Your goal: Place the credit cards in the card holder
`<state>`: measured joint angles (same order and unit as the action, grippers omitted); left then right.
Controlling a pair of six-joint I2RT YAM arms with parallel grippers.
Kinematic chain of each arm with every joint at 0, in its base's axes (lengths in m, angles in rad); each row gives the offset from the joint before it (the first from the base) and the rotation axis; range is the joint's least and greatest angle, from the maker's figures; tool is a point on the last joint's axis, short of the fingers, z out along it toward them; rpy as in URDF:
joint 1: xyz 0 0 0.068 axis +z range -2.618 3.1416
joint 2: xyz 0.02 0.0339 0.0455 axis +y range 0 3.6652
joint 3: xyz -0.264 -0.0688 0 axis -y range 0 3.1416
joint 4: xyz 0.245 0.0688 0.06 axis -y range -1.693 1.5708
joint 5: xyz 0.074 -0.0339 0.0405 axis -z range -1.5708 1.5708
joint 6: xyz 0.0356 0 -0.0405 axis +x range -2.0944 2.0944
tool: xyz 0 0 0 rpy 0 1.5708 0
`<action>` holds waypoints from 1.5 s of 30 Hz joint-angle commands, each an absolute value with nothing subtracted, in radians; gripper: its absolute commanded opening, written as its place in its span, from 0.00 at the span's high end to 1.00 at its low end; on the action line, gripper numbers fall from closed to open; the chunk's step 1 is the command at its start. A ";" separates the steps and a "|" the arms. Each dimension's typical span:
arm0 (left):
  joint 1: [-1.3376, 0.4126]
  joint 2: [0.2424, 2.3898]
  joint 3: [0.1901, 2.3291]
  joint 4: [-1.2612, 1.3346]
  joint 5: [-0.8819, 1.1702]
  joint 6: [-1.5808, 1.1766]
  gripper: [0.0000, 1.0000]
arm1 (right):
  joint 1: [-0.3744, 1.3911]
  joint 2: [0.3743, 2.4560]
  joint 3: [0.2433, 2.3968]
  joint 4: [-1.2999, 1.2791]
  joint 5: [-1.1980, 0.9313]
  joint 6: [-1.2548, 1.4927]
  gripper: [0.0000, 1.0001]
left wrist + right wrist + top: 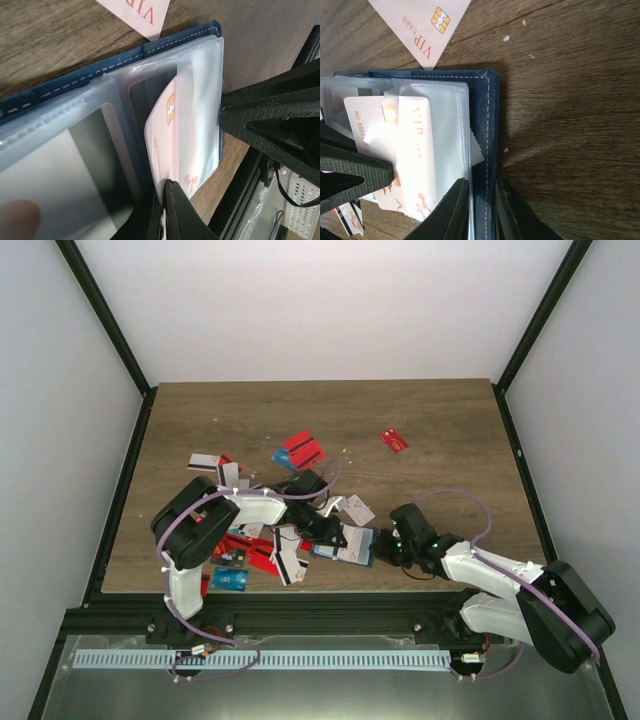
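Observation:
The navy card holder (345,548) lies open near the table's front edge, its clear sleeves showing. My left gripper (169,210) is shut on a white VIP card (172,145) that sits partly inside a clear sleeve of the card holder (75,80). My right gripper (482,210) is part open around the card holder's navy cover edge (487,130), at its right side. In the right wrist view the white VIP card (417,150) shows through the sleeve. Several red, white and blue credit cards (260,550) lie scattered left of the holder.
More cards lie further back: a red pair (303,450), one red card (394,440), and white ones (205,462). A loose white VIP card (425,25) lies just behind the holder. The black frame rail (300,612) runs along the table's front edge.

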<state>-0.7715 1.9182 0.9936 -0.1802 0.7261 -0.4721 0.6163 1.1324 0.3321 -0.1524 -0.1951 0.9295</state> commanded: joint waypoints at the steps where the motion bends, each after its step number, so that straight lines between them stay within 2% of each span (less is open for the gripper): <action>1: -0.794 1.973 0.963 -0.229 0.614 -0.517 0.96 | 0.610 1.154 0.319 -0.214 -0.160 0.912 0.82; 18: -0.837 1.962 0.933 -0.160 0.576 -0.623 0.95 | 0.610 1.126 0.314 -0.230 -0.169 0.909 0.82; 31: -0.838 1.874 0.975 -0.311 0.493 -0.573 0.63 | 0.609 1.072 0.346 -0.286 -0.151 0.896 0.82; 45: -0.837 1.762 1.022 -0.459 0.362 -0.539 0.40 | 0.608 1.066 0.388 -0.303 -0.155 0.872 0.82</action>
<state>-0.8394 1.7847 1.0046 -0.3725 0.4461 -0.5591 0.6136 1.0702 0.3481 -0.2836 -0.1631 0.8890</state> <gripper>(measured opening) 0.578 0.183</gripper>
